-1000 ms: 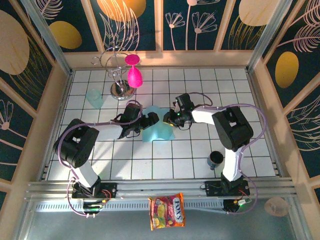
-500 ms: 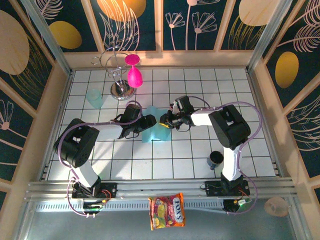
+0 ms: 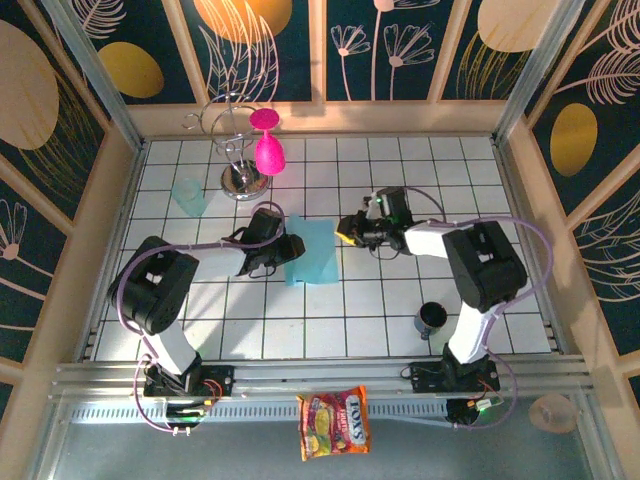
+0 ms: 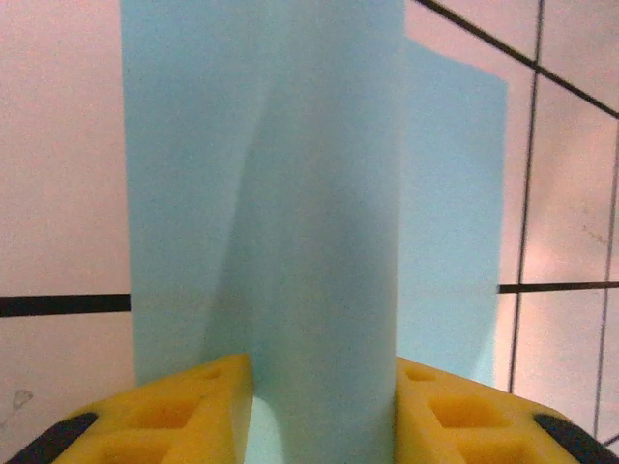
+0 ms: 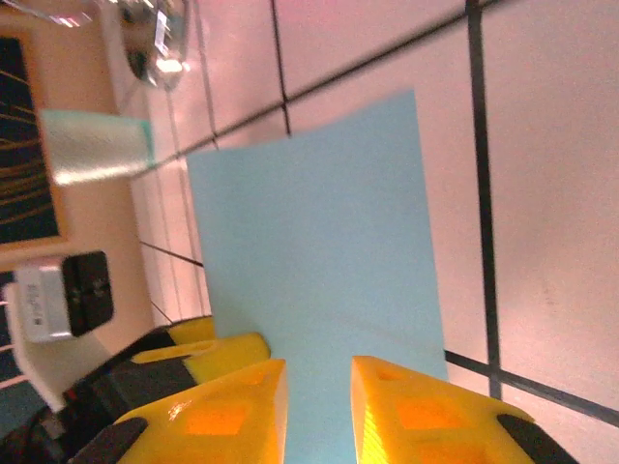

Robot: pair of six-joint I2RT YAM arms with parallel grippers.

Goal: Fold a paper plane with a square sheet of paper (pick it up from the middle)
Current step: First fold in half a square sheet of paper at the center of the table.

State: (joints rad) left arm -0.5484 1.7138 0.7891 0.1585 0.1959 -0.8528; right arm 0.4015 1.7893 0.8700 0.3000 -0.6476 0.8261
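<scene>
Pinching a raised fold of the square sheet of paper [image 4: 193, 193] in my left gripper [image 4: 322, 375]; right gripper [image 5: 319, 372] is hovering slightly parted over its edge.

Your top camera hangs above and behind the arm bases [image 3: 188, 380] and looks down on the whole white tiled table [image 3: 330, 320]. Each wrist camera looks forward past its own yellow fingers [image 4: 184, 411], very near the thin light-blue paper sheet [image 4: 319, 193], from opposite sides. All three views share this sheet.
</scene>
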